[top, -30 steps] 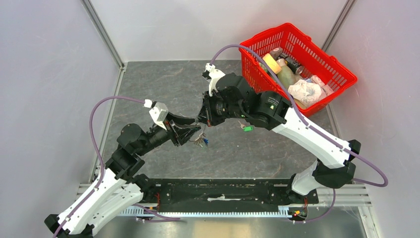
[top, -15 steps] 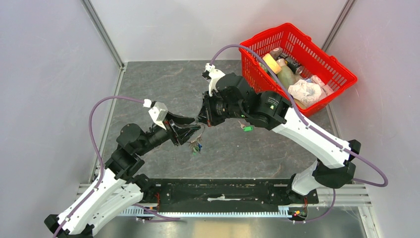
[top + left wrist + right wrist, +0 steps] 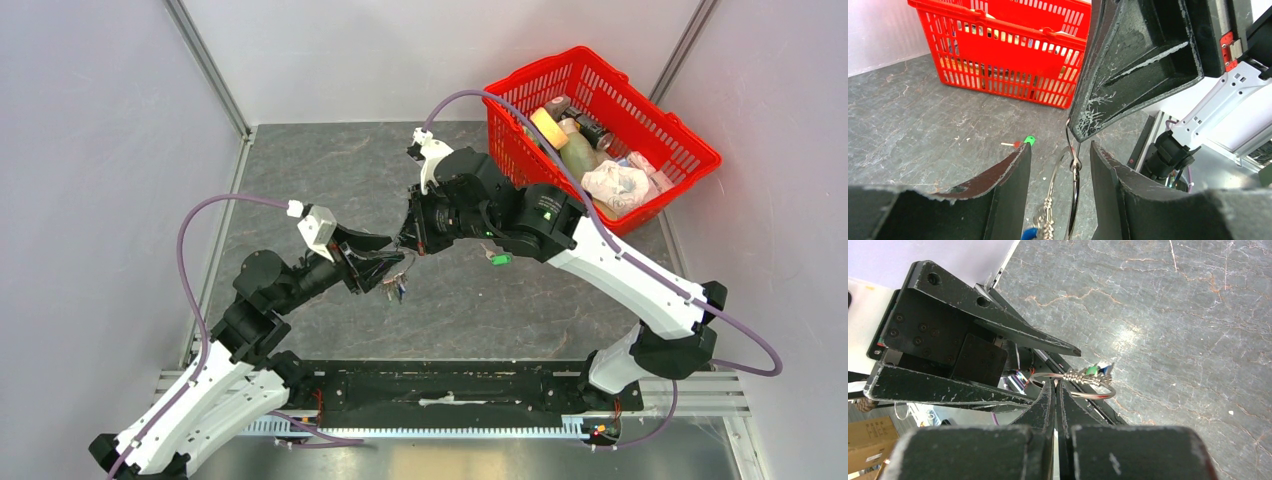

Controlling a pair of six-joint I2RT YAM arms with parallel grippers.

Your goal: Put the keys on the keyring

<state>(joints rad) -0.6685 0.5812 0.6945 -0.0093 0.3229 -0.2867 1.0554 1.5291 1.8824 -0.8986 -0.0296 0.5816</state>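
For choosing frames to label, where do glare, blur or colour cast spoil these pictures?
Top external view: even light, soft shadows, faint red cast from the basket on the wall beside it. Left wrist view: own jaws blurred at the bottom, keyring between them fairly sharp. Right wrist view: bright glare patch on the table, near jaws out of focus, keyring clear.

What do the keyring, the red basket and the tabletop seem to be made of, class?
The keyring: thin polished metal wire, by its silver glints. The red basket: moulded plastic, glossy, with a slotted lattice wall. The tabletop: grey, veined like slate or marble, possibly only a printed mat.
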